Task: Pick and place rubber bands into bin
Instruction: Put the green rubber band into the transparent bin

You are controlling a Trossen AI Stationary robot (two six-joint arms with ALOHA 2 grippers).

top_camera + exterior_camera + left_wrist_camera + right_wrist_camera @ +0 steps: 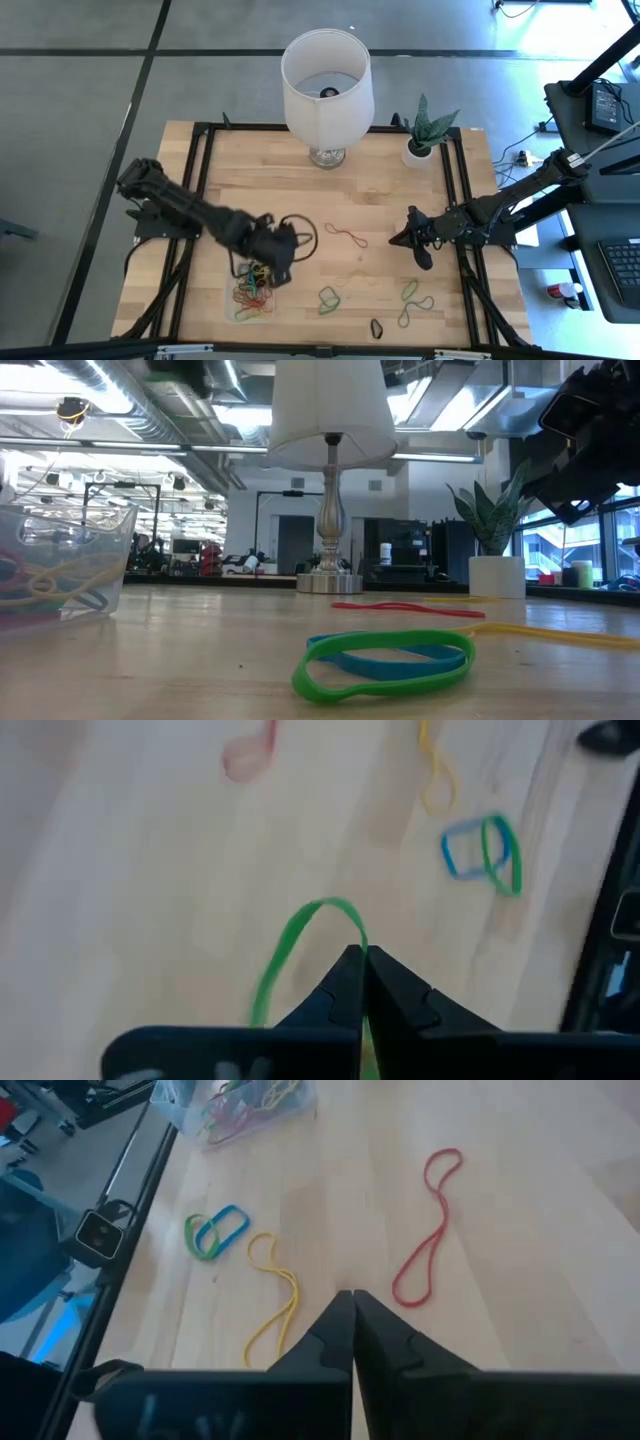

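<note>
Rubber bands (252,294) mostly piled in clear bin (233,312) at table (380,190) front-left edge; others loose on wood: red loop (346,236) mid-table, green-blue pair (329,298), green ones (411,290) front right. Left arm stretched diagonally from left side, left hand (281,262) angled down over bin's far right corner, fingers (345,982) pinched shut on green band (290,945), loop sticking out past tips. Right arm reached in level from right side, right hand (408,240) closed on nothing, above bare wood right of red loop. Lamp (326,90) and potted plant (428,130) at back edge.
</note>
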